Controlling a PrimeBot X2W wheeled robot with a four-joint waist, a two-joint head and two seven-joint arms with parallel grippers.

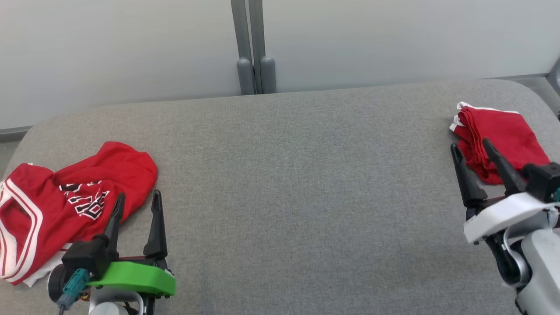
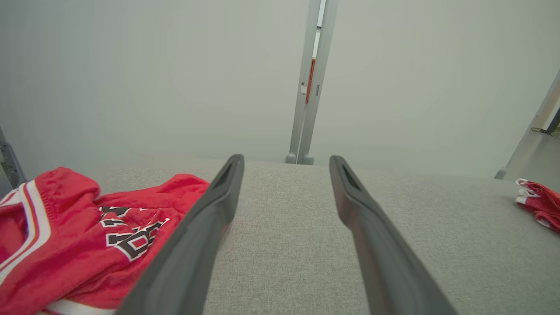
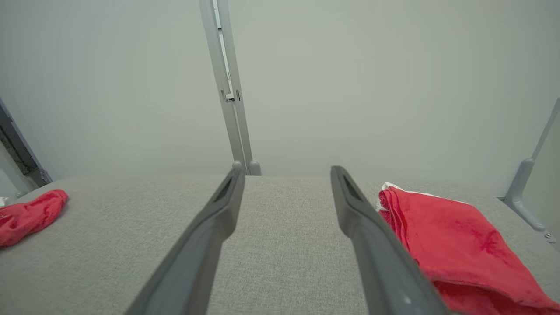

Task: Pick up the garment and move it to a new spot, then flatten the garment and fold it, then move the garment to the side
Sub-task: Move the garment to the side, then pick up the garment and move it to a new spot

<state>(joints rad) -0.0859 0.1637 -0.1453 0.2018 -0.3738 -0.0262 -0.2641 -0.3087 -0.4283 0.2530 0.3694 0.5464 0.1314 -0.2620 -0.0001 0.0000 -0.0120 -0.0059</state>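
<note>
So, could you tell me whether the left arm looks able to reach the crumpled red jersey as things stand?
Probably yes: the open left claw sits right beside the jersey, one finger at its edge, and nothing lies between them on the grey surface.

We see a crumpled red jersey (image 1: 83, 192) at the table's (image 1: 280, 175) left edge, a folded red garment (image 1: 503, 135) at its right.

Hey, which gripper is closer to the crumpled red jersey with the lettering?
Left. The left gripper is at the right edge of the crumpled red jersey, one finger overlapping it. The right gripper is far off, beside the folded red garment.
</note>
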